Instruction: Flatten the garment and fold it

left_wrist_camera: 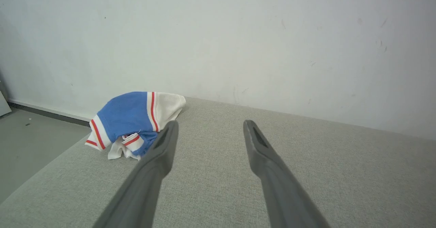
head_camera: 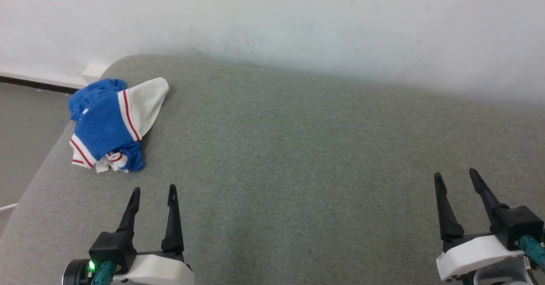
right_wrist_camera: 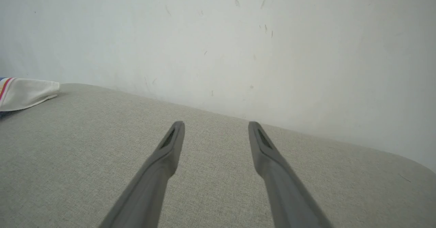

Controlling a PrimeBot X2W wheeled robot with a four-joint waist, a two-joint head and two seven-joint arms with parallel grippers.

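presently, item one: the garment, a bright blue jersey with white sleeves edged in thin red stripes. it lies crumpled in a loose heap at the far left corner of the grey upholstered surface, close to that surface's left edge. one white sleeve sticks out toward the wall. a blue fold and a striped cuff are bunched at the near side of the heap.

item two: the left gripper, at the lower left of the head view. its two dark fingers are spread apart with bare upholstery between them, and they grip nothing. the garment lies ahead of the fingertips and a little to the left, near them but not touching. in the left wrist view the garment sits beyond the left-hand finger, whose tip overlaps the heap's blue lower edge in the picture. the head view shows a strip of grey surface between the two.

item three: the right gripper, at the lower right of the head view. its fingers are likewise parted and empty. the garment is well apart from it, across the width of the surface. in the right wrist view the end of the white sleeve, with a sliver of red stripe, shows at the left edge, far from the fingers.

item four: surroundings. a pale, lightly scuffed wall stands behind the surface. a grey floor lies to the left, with a dark skirting strip at the wall's foot.
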